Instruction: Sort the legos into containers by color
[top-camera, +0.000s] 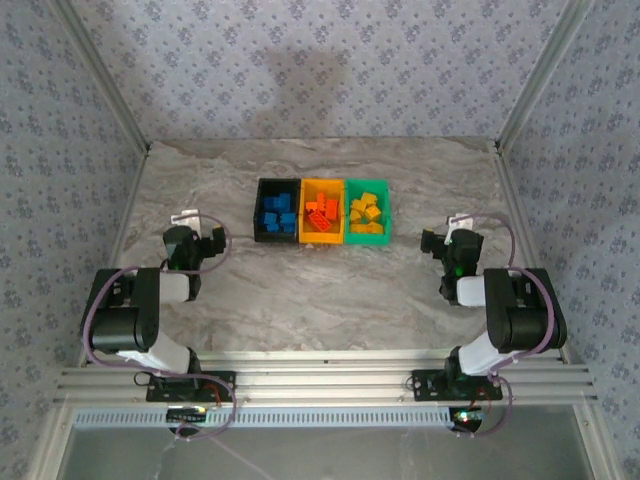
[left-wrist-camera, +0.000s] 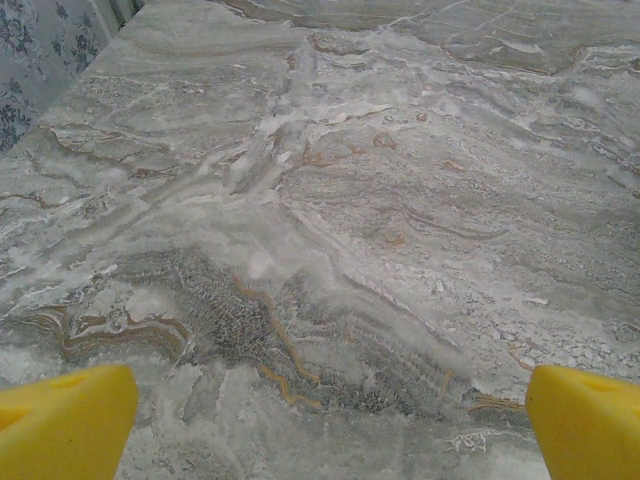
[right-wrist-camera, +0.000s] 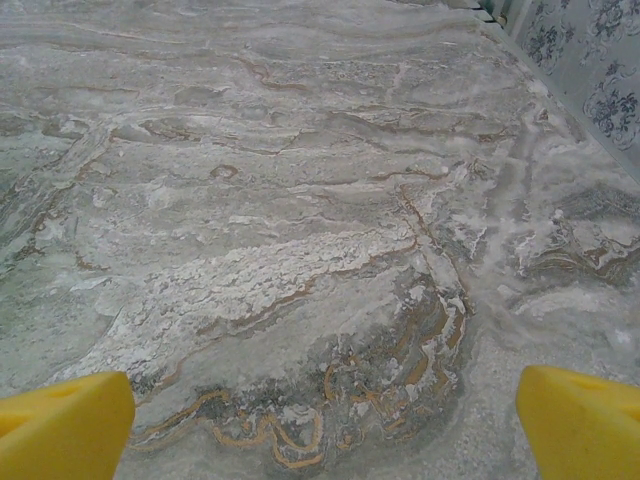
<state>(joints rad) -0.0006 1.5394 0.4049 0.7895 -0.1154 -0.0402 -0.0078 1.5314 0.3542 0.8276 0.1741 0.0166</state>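
In the top view the containers stand as a joined row at the middle of the table. The black bin holds blue legos, the yellow-orange bin holds red-orange legos, and the green bin holds yellow-orange legos. My left gripper rests left of the row, apart from it. My right gripper rests to the right of it. In the wrist views the left gripper and the right gripper stand wide open over bare marble, yellow fingertips far apart with nothing between.
The marble tabletop has free room in front of the bins and on both sides. Metal frame posts and patterned walls close in the left, right and back. A rail runs along the near edge by the arm bases.
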